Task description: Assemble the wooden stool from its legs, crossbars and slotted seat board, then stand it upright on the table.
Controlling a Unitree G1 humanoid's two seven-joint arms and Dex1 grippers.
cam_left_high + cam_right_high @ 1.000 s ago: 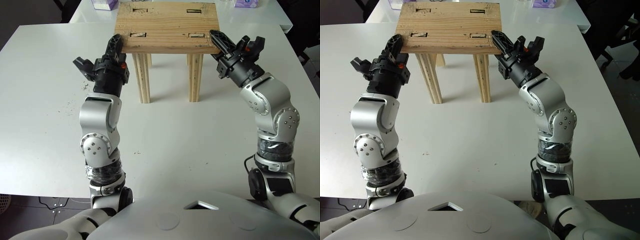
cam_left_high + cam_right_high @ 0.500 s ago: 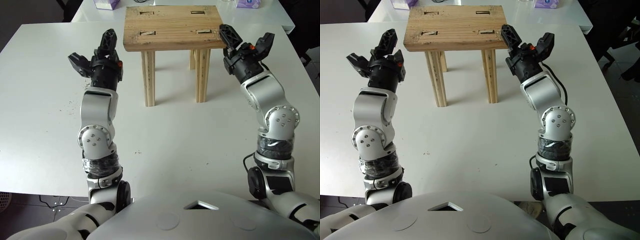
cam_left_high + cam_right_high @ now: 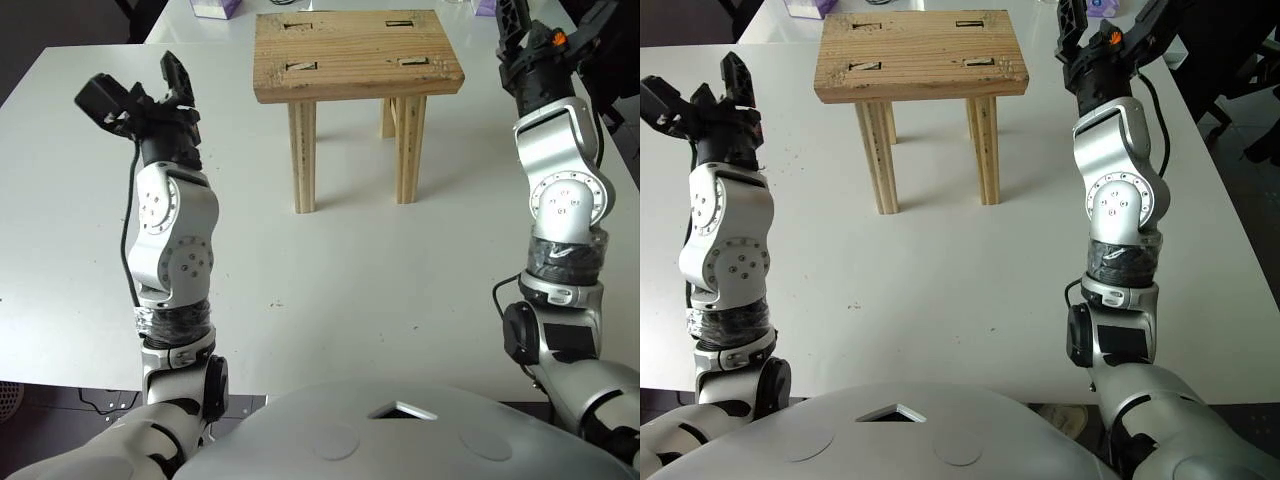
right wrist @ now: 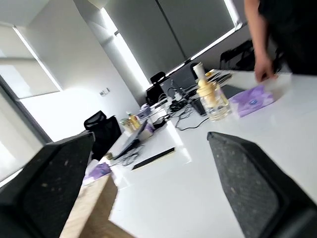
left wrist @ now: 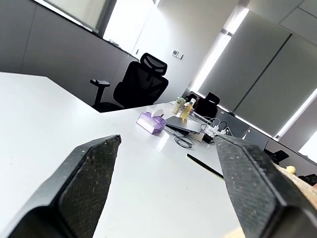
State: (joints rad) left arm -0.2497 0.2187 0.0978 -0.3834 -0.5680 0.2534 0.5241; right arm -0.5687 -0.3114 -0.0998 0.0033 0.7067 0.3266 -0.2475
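Head camera: the wooden stool [image 3: 355, 55] stands upright on the smooth white table [image 3: 330, 270]. It has a pale, grainy rectangular seat with four slots and slim square legs. The left gripper [image 3: 138, 88] and right gripper [image 3: 555, 30] flank it, both clear of the wood.

Left wrist: rough black wedge pads [image 5: 91, 181] are spread wide, holding nothing.

Right wrist: speckled pads [image 4: 247, 193] are wide apart and empty.

Pale, unvarnished wood with an open, streaky grain makes up the stool [image 3: 355, 55], its seat rough and chipped around the slots. It stands on a smooth white table [image 3: 350, 290] with a faint sheen. The left gripper [image 5: 167, 146] and right gripper [image 4: 151, 139] carry matt black pads [image 5: 91, 173], finely gritty.
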